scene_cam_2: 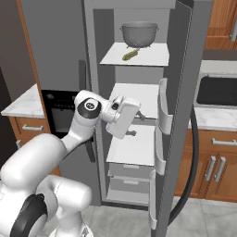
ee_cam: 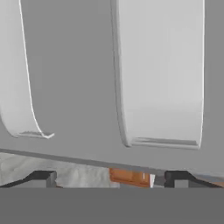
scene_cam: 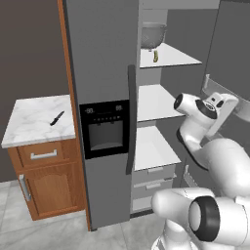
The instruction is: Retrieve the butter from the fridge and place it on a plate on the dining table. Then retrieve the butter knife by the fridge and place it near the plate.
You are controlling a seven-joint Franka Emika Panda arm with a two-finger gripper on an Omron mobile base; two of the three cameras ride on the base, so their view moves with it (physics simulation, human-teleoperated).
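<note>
Hand view: the gripper [ee_cam: 105,177] shows two dark finger tips [ee_cam: 41,177] set wide apart, with nothing between them. Just ahead lies the grey inner face of the open fridge door with its white door bins [ee_cam: 159,74].

Claw state: wide open and empty.

Arm: in the right base view the white hand sits at the middle of the picture, level with the middle shelf [scene_cam_2: 132,95], and the gripper [scene_cam_2: 135,125] points at about 3 o'clock toward the open door [scene_cam_2: 178,92].

Fridge: the fridge [scene_cam: 100,73] stands with its left door shut, the black dispenser panel [scene_cam: 104,128] at mid height; the right door is swung open, so the white shelves and lower drawers [scene_cam_2: 129,178] are exposed.

Butter: the butter [scene_cam_2: 129,55] lies on the top shelf, at about 12 o'clock from the hand and well apart from it, just in front of a grey colander [scene_cam_2: 139,34].

Butter knife: the butter knife [scene_cam: 57,117] lies flat on the marble top of the small wooden cabinet [scene_cam: 46,188], at about 9 o'clock from the fridge in the left base view, clear of the arm.

Far right: a wood counter with a dark-fronted microwave [scene_cam_2: 217,90] stands beyond the open door.
</note>
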